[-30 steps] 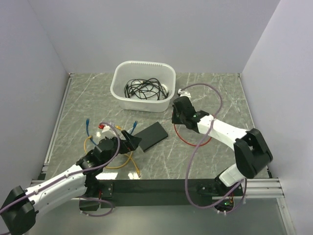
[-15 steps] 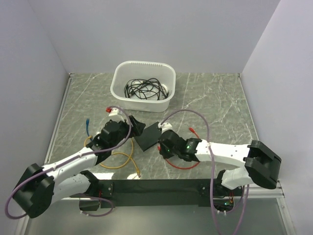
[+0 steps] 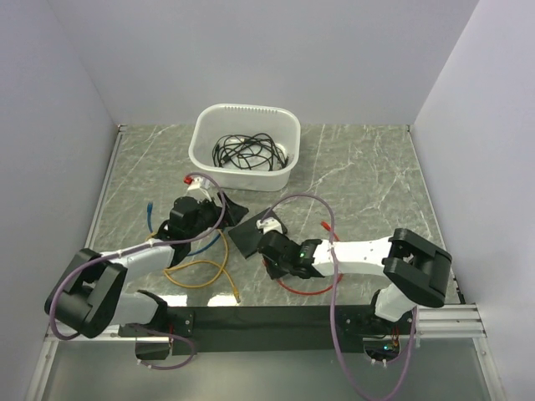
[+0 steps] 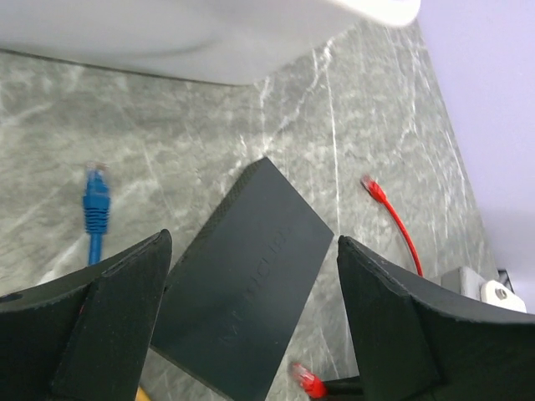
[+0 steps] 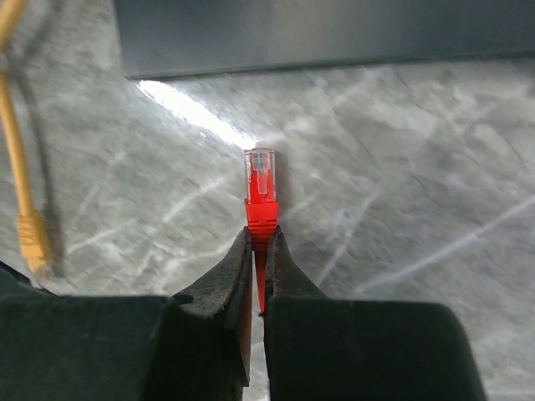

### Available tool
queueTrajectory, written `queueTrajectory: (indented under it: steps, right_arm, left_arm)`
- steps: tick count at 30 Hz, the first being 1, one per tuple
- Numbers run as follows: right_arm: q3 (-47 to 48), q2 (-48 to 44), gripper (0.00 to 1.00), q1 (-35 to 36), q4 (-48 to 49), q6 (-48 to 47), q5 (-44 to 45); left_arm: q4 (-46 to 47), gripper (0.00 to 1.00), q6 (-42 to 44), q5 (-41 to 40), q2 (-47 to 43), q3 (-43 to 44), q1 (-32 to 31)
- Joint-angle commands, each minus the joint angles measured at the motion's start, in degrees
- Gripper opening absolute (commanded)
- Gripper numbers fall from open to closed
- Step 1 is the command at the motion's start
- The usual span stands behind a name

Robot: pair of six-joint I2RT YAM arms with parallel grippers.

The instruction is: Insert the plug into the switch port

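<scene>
Two grippers share this step. The right gripper (image 5: 259,241) is closed on the red plug (image 5: 261,185). It pinches the boot just behind the clear head, so the head stands free in front of the fingertips. The switch (image 4: 242,284) lies flat on the table (image 3: 368,167), near the middle and a little nearer than the white tub (image 3: 245,146). In the right wrist view one dark side of the switch fills the far edge, apart from the plug. I cannot tell from there where the ports are.

The left gripper (image 4: 251,251) is wide open, with both fingers still higher than the switch, and neither finger touches it.

I judge that the step in hand is to bring the plug to a port while the left gripper steadies the box. To do it well, the left jaws should close on the switch first, so that it cannot slide when the plug pushes. The switch lies at an angle to those fingers, so closing may turn it; the right arm should aim only after the box has settled. Then the plug must stand straight before the port, at the same height, and go in slowly. The blue plug (image 4: 98,200) just left of the switch and the yellow plug (image 5: 32,234) lie loose nearby and should not be dragged along.
</scene>
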Motion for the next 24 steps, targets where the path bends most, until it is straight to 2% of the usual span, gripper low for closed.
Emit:
queueTrajectory:
  steps: [1,18,24]
  right_arm:
    - [3.25,1.11,0.00,0.64,2.37,0.60,1.73]
    - [6.06,4.19,0.00,2.13,2.29,0.95,3.14]
    - [6.76,5.42,0.00,2.13,2.38,0.86,3.49]
  left_arm:
    - [7.48,0.86,0.70,4.81,1.71,-0.64,0.40]
    - [16.97,0.84,-1.85,7.98,12.78,-3.01,1.54]
    - [18.47,0.83,-1.76,8.24,13.58,-4.15,1.54]
